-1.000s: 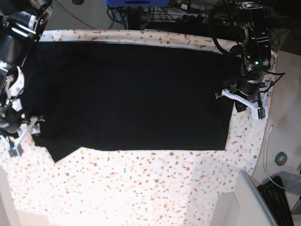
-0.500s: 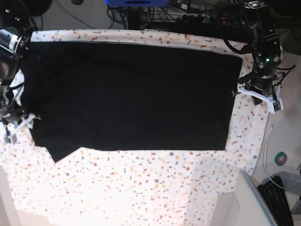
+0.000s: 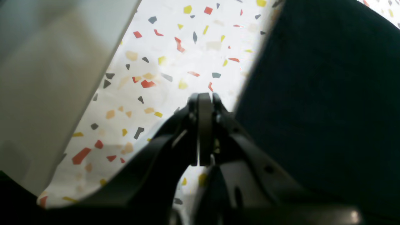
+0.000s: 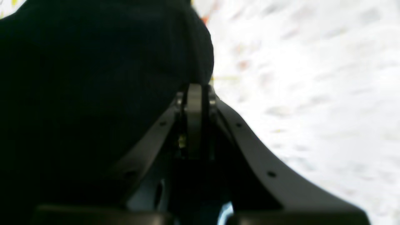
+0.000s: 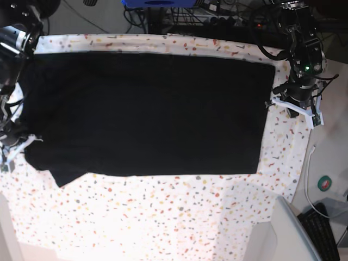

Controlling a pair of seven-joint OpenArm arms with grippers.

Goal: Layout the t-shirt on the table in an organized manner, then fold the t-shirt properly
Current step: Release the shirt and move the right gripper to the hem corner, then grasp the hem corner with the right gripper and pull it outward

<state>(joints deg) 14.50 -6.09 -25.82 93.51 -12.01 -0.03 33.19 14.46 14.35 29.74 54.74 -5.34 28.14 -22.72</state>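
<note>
The black t-shirt [image 5: 147, 109] lies spread flat over most of the speckled table [image 5: 163, 217], with one sleeve corner sticking out at the front left. In the base view my right gripper [image 5: 20, 144] is at the shirt's left edge. Its wrist view shows the jaws shut [image 4: 194, 89], with the t-shirt [image 4: 93, 78] bunched up at the tips. My left gripper [image 5: 274, 103] is at the shirt's right edge. It is shut with nothing in it [image 3: 203, 97], hanging over bare table [image 3: 175, 62] just beside the t-shirt [image 3: 318, 93].
A plain grey side surface [image 5: 283, 228] juts in at the front right and also shows in the left wrist view [image 3: 47, 78]. A keyboard [image 5: 326, 228], a green tape roll [image 5: 325, 183] and a white cable [image 5: 310, 163] lie off the table's right edge. Cables and equipment crowd the back.
My right gripper has gone from open to shut, and the shirt's left edge has slid further left. My left gripper, shut throughout, has moved right and back, off the fabric.
</note>
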